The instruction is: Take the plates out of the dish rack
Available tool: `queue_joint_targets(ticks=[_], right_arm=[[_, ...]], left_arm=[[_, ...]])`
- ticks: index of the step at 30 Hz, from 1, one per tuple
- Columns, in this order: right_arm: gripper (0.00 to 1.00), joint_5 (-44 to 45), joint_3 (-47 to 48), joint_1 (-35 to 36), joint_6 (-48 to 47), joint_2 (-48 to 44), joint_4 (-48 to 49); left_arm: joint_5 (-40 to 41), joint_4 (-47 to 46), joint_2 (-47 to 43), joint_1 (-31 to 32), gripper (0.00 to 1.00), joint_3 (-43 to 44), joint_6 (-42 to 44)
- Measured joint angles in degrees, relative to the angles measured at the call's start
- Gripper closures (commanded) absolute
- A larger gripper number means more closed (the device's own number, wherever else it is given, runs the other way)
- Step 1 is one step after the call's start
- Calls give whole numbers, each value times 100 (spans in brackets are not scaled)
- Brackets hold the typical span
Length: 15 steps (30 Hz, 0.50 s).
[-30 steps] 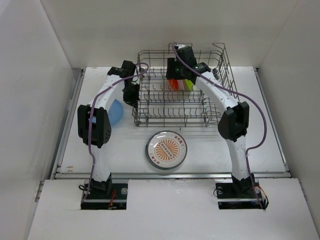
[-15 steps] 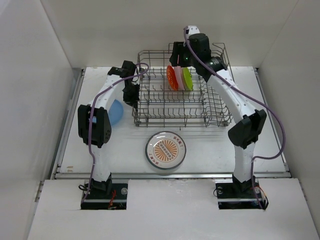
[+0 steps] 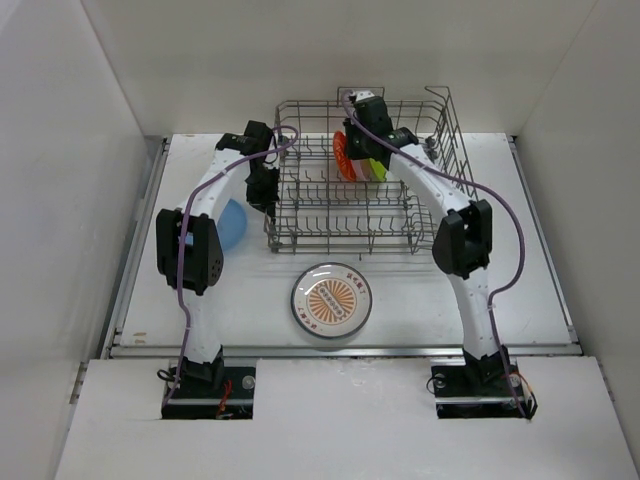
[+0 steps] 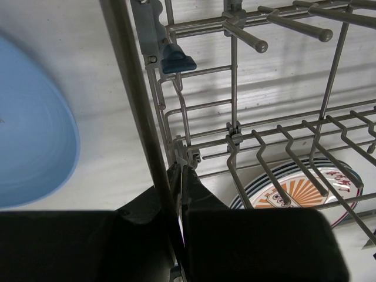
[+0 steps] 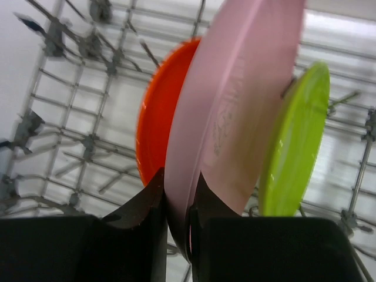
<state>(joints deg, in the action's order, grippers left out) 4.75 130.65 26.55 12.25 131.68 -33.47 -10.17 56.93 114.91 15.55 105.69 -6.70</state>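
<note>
Pink plate point(image 5: 235, 88) clamped at its rim by the right gripper point(image 5: 177, 182), on edge in the rack point(image 3: 340, 225).
The right arm is arched over the rack's right side, its wrist bent down at the far middle. The left arm is bent toward the rack's left wall, where the left gripper point(image 4: 181, 176) is closed on a wire. The pink plate is stood upright, slightly tilted, faces turned left and right, between an orange plate point(image 5: 155, 129) and a green plate point(image 5: 294, 147). A blue plate point(image 4: 29, 135) is laid left of the rack and a white plate point(image 3: 332, 299) before it, both on the table point(image 3: 520, 290).
</note>
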Motion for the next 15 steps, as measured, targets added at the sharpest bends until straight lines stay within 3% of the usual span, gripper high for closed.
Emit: queue_joint_targets(ticks=[1,15], right_arm=[[100,-20,2,0,-94,33,13],[100,13,68,15,-243,-1106,367]], left_arm=[[13,7,4,0,100,7,9],[9,-2,37,0,100,0,24]])
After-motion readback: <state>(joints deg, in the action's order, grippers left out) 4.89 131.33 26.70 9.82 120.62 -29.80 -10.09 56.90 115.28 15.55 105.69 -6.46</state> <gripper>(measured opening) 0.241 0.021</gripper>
